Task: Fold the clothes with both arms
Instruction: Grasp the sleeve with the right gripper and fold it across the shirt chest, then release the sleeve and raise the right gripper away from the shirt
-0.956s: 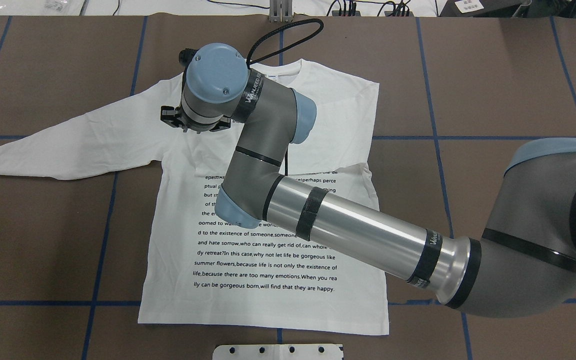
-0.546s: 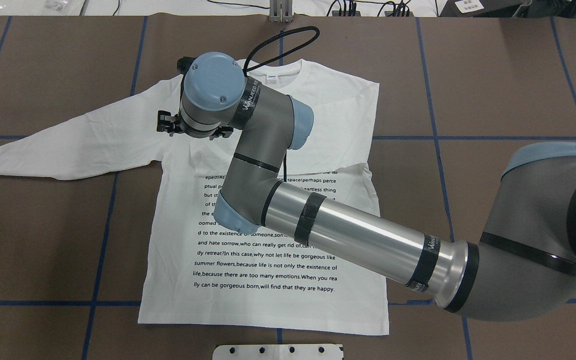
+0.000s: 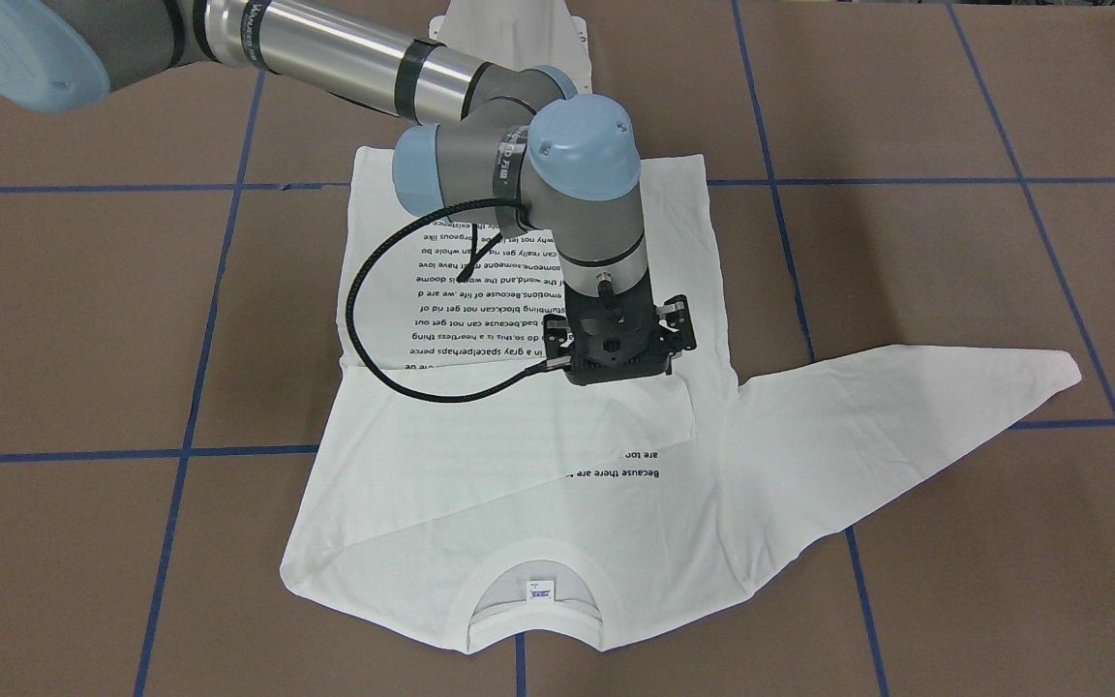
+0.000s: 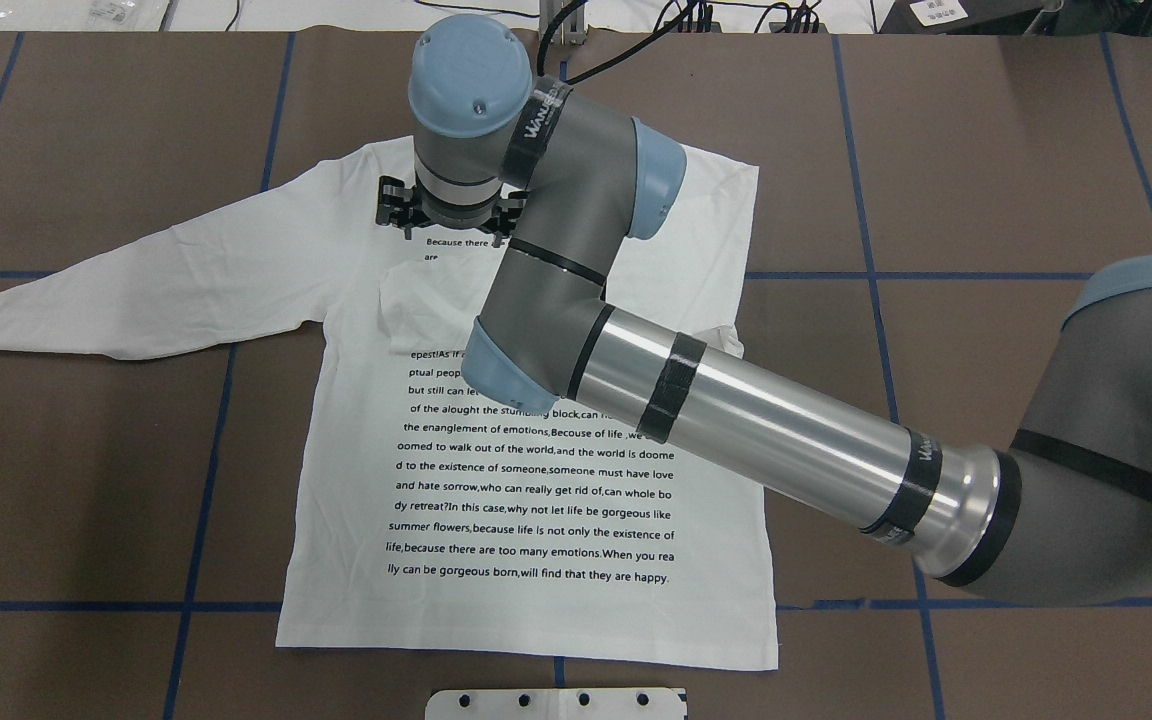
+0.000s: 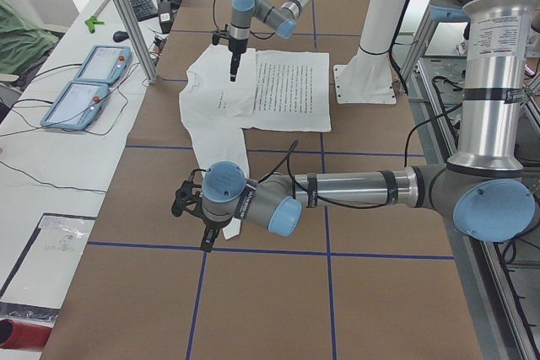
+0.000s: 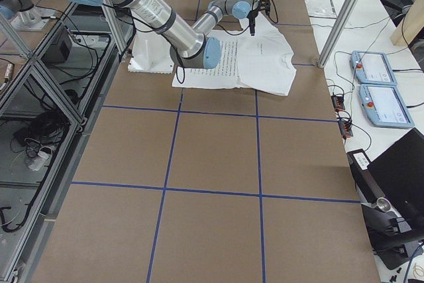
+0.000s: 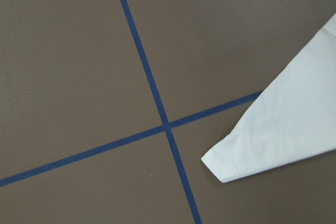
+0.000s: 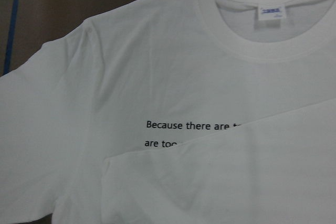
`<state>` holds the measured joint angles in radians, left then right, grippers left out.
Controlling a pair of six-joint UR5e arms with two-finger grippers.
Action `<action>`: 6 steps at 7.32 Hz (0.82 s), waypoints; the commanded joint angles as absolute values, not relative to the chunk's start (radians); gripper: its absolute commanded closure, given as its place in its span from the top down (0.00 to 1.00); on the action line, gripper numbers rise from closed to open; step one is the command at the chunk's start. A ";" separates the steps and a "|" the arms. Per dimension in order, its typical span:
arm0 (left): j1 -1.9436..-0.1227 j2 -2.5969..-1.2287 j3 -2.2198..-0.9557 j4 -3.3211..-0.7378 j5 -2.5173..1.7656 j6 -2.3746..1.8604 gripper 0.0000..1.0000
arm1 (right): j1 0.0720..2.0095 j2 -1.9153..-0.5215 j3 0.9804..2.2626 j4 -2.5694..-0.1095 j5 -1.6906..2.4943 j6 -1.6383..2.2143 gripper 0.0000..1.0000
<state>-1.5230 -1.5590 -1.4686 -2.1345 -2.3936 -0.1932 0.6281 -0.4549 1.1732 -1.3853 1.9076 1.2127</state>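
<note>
Right gripper (image 3: 620, 353): black, two-fingered and boxy in body, it is held upright, pointing down over the chest of the garment. Whether it is open or closed cannot be told.
Right arm (image 4: 766, 430): a polished grey metal tube with matt grey elbows and rounded light blue caps is stretched across the shirt. A ribbed black cable (image 3: 354, 290) is looped beside the wrist.
Left gripper (image 5: 205, 242): black and pointing down, it is seen only from the table's end, near the cuff. Its state cannot be told.
T-shirt (image 4: 536, 630): white, long-sleeved, soft knit fabric, it is spread flat and print-up in the middle of the table, hem towards the robot.
Folded sleeve (image 4: 436, 310): it is laid across the chest, covering the upper lines of print.
Outstretched sleeve (image 4: 136, 290): it is extended to the robot's left, tapering to a hemmed cuff (image 7: 231, 166).
Collar (image 3: 530, 569): round and ribbed, with a small white neck label (image 8: 271, 11) inside.
Print (image 4: 536, 490): a block of small black text.
Table (image 4: 986, 150): matt brown paper is gridded with blue tape (image 7: 147, 72).
Pedestal (image 4: 556, 703): a white rigid metal plate with bolt holes is seen just beyond the hem.
</note>
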 commanded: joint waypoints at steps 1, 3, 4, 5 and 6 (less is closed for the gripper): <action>-1.406 -1.543 -1.421 -2.325 -2.311 -0.439 1.00 | 0.721 -0.576 1.355 -1.613 1.997 1.140 1.00; -1.301 -1.510 -1.419 -2.467 -2.252 -0.695 1.00 | 0.779 -0.760 1.620 -1.818 2.002 0.923 1.00; -1.214 -1.506 -1.416 -2.515 -2.173 -0.829 0.99 | 0.819 -0.843 1.725 -1.872 2.006 0.837 1.00; -1.145 -1.508 -1.413 -2.517 -2.117 -0.916 0.99 | 0.868 -0.912 1.785 -1.890 2.050 0.757 1.00; -1.126 -1.506 -1.410 -2.519 -2.070 -0.946 0.99 | 0.902 -0.975 1.827 -1.887 2.090 0.709 1.00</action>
